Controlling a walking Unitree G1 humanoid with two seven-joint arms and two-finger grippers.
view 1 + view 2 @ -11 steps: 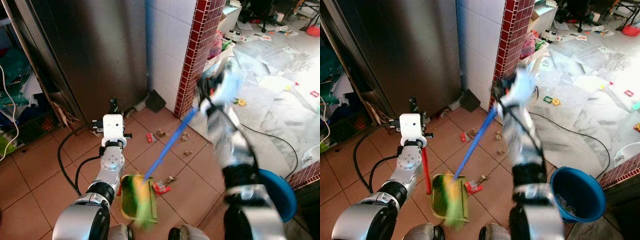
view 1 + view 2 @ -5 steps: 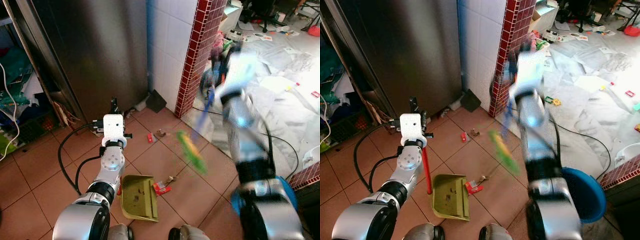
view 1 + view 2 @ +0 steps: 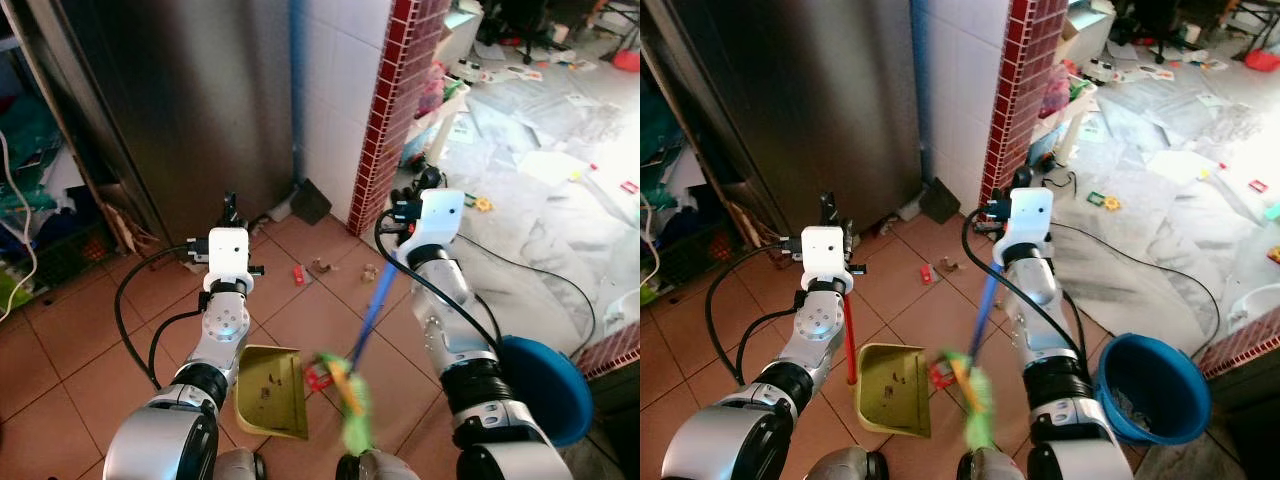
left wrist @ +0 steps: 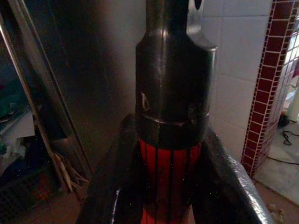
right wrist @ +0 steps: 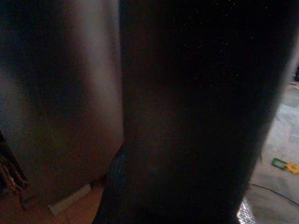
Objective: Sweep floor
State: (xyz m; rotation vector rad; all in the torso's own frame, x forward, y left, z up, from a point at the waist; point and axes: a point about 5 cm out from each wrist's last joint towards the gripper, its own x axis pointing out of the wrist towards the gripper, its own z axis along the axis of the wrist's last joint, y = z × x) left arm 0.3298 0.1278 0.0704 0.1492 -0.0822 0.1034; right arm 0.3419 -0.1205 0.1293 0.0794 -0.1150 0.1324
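Now, eye views: the dustpan (image 3: 272, 391) lies flat on the floor tiles (image 3: 70, 380), its mouth toward the red scrap (image 3: 318, 376) just beside it.
Broom: blue handle (image 3: 371, 312) slants down from the right pincer (image 3: 398, 222) to the green-yellow bristles (image 3: 347, 403), blurred, on the far side of the scrap from the dustpan.
More litter: small bits (image 3: 320, 267) lie farther out from the dustpan, toward the red brick pillar (image 3: 392, 100).
Left wrist view: left pincer (image 4: 172, 154) is clamped on the red dustpan handle (image 4: 170, 172), fingers (image 4: 114, 182) either side.
Right wrist view: too dark; I cannot tell the right pincer's fingers.
Doing it well: I judge a short, low stroke toward the dustpan's lip best, pan held pressed flat so scraps don't slip under.
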